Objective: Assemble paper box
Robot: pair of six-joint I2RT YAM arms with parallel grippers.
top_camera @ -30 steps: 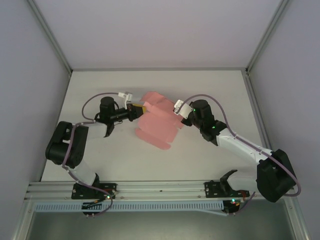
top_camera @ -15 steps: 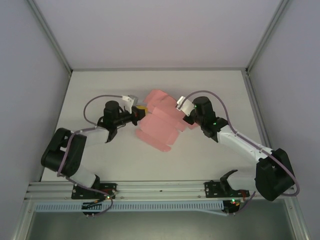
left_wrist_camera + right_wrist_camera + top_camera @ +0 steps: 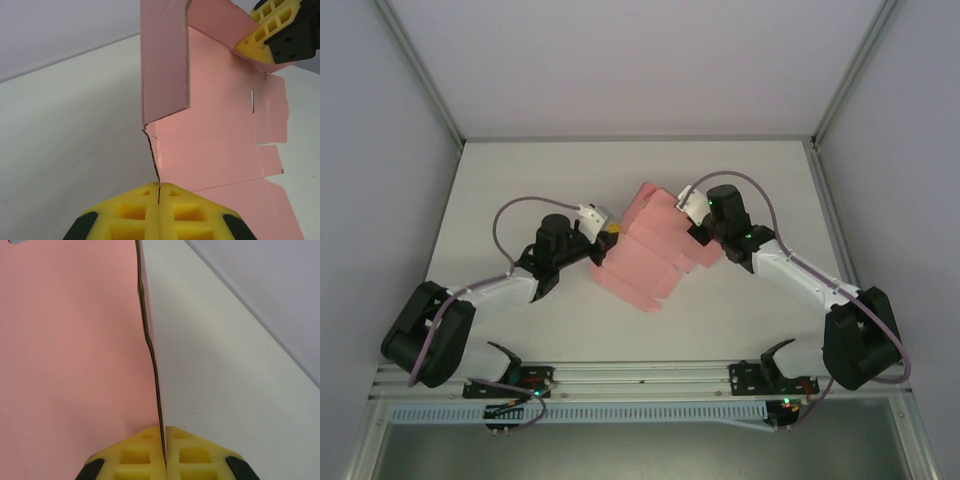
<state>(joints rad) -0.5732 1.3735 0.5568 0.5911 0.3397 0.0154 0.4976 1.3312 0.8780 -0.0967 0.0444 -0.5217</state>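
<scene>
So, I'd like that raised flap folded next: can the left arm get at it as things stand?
Probably not yet: the left gripper is shut on the near edge of the paper box. If it let go, the raised flap stands just ahead with nothing between.

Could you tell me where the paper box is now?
Top view: the paper box is mid-table, gripped between the left pincer at its left edge and the right pincer at its right edge.

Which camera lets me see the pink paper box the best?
The top camera. The whole paper box shows there, a partly folded pink sheet. The left wrist camera sees several panels up close; the right wrist camera sees one flat pink face and its thin edge.
</scene>
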